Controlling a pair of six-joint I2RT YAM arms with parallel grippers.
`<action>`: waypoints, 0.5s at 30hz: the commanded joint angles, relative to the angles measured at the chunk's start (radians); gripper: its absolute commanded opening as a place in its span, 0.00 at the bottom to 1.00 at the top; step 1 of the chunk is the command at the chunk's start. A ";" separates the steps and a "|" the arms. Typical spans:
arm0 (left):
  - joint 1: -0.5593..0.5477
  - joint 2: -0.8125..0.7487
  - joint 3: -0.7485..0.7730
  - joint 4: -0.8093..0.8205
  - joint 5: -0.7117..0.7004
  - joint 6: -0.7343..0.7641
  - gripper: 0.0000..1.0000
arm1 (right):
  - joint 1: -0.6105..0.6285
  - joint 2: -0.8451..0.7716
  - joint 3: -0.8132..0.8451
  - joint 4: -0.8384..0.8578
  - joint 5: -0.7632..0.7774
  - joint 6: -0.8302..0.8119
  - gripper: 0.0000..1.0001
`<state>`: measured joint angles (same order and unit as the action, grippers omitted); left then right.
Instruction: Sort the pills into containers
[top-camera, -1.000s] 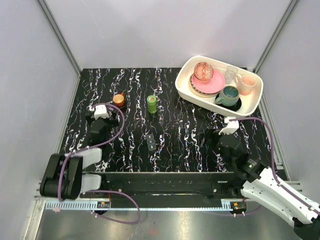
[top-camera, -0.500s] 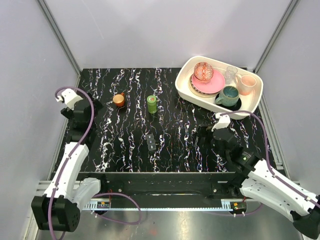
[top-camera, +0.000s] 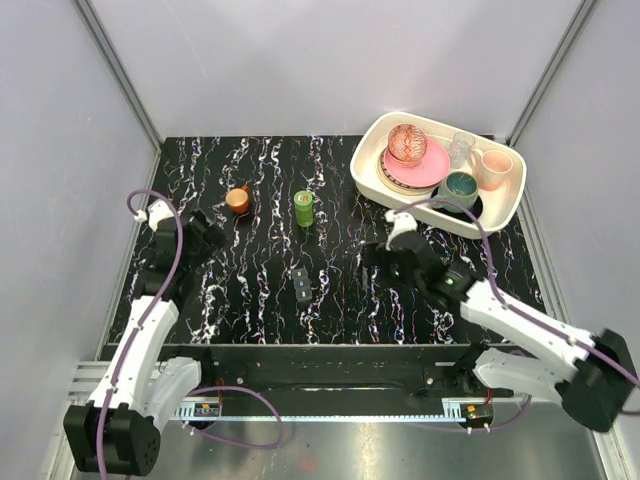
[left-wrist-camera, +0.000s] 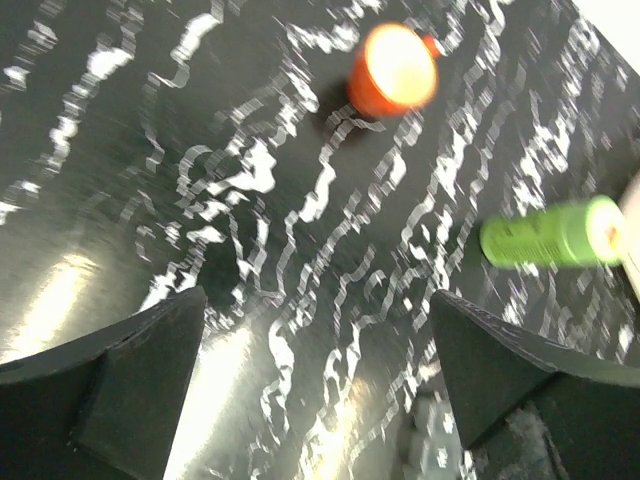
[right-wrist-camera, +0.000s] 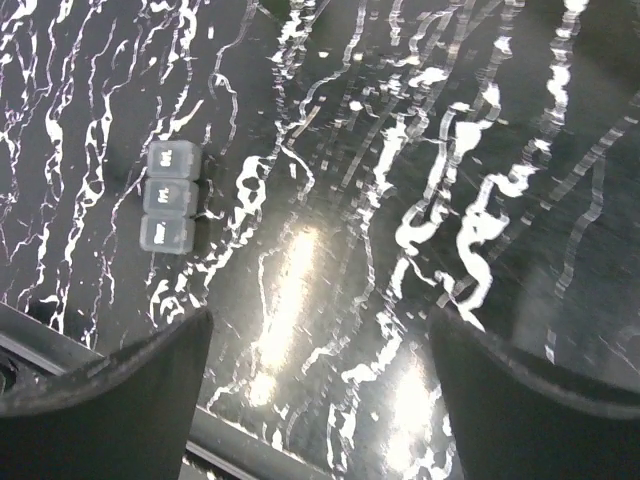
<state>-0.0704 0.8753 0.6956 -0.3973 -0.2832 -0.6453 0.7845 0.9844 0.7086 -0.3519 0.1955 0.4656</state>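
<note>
Pill box (top-camera: 300, 284): a small dark strip of three square compartments, lids closed, lying flat near the middle of the counter (top-camera: 260, 165), its long side running away from my bases. In the right wrist view the pill box (right-wrist-camera: 168, 196) sits at upper left, beyond my left fingertip and apart from it. Each lid carries a pale mark, too small and blurred to read.

Right hand (top-camera: 385, 258): released, jaws spread wide, grasping nothing. It hangs over the counter to the right of the pill box, with bare black, white-veined surface between its fingers (right-wrist-camera: 110, 400).

Green bottle (top-camera: 304, 208): upright, beyond the pill box and well apart from it. The left wrist view catches it at the right edge (left-wrist-camera: 550, 236), blurred, so nothing on its side can be read.

Orange cup (top-camera: 237, 200): just left of the bottle, with a small handle; seen from above it shows a pale interior (left-wrist-camera: 392, 70).

Left hand (top-camera: 203, 233): released, jaws wide, grasping nothing. It hovers over the left part of the counter, on the near-left side of the orange cup, with only counter between its fingers (left-wrist-camera: 110, 380).

White tray (top-camera: 357, 170): at the far right corner, holding stacked pink plates under a red patterned bowl, a teal mug, a pink mug and a clear glass.
</note>
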 joint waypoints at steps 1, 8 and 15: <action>-0.034 -0.044 -0.030 0.034 0.332 0.023 0.99 | 0.005 0.206 0.113 0.080 -0.227 -0.050 0.93; -0.365 -0.116 -0.047 -0.118 0.070 -0.066 0.99 | 0.136 0.460 0.238 0.171 -0.235 -0.044 0.92; -0.420 -0.412 -0.176 -0.103 0.115 -0.137 0.99 | 0.200 0.703 0.452 0.131 -0.139 0.004 0.88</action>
<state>-0.4801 0.5854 0.5465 -0.4892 -0.1505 -0.7345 0.9680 1.6093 1.0473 -0.2462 -0.0082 0.4442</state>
